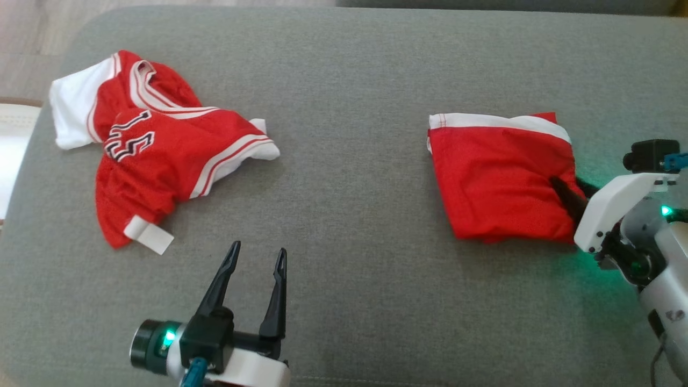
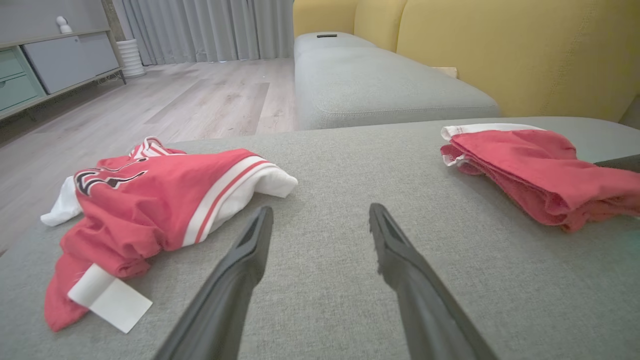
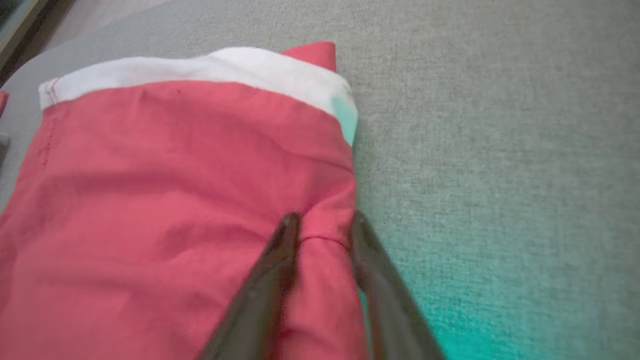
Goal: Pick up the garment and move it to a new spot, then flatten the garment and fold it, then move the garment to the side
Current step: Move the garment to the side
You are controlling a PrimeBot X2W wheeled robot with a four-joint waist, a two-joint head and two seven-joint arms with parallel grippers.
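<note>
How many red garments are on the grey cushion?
2. A crumpled jersey lies at the left; a folded garment lies at the right, fingers of the right gripper astride its edge. None seems hidden.

- Folded garment (image 1: 494, 177): red with a white band along its far edge, in a compact, roughly square stack, lying flat near the right edge of the grey cushion (image 1: 349, 161).
- Jersey (image 1: 156, 156): red and white, crumpled, near the far-left corner.
</note>
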